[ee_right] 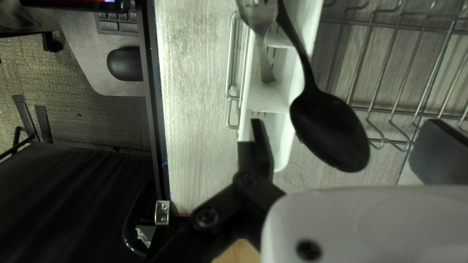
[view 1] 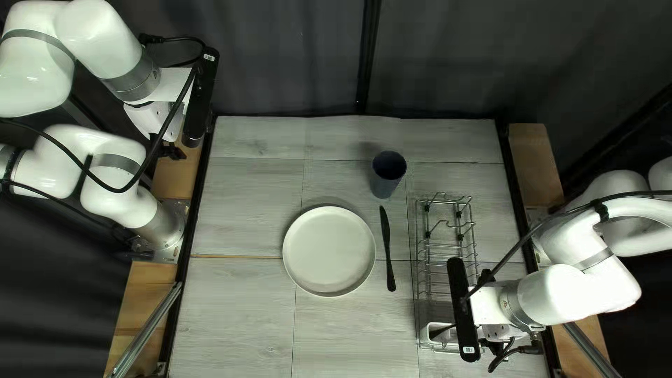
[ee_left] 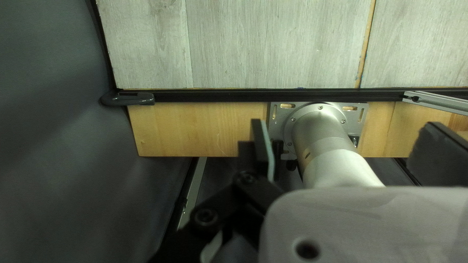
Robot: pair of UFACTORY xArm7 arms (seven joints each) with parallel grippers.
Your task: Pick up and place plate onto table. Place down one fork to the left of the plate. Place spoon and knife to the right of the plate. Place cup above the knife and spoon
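Spread at the right gripper (ee_right: 345, 124), with fingers well apart, grasping nothing. Between them, find the spoon (ee_right: 331, 131), leaning out of the white caddy (ee_right: 268, 101) with its bowl toward the gripper, apparently touching neither finger. Near it in the caddy, see the fork (ee_right: 263, 53), tines up. Around these, note the wire rack (view 1: 459, 236). Released and empty, too, at the left gripper (ee_left: 345, 124), out past the left edge of the table (view 1: 238, 308). Farther in, find the knife (view 1: 387, 248) just to the right of the plate (view 1: 329, 250), with the cup (view 1: 388, 173) above the knife.

Judge the step in hand as fetching the spoon, with plate, knife and cup already set out. Next, line up on the bowl or neck, close from both sides, then lift free without snagging the fork or rack. Beware a twist on the curved bowl. Lay down beside the knife, then go back for the fork, due left of the plate.
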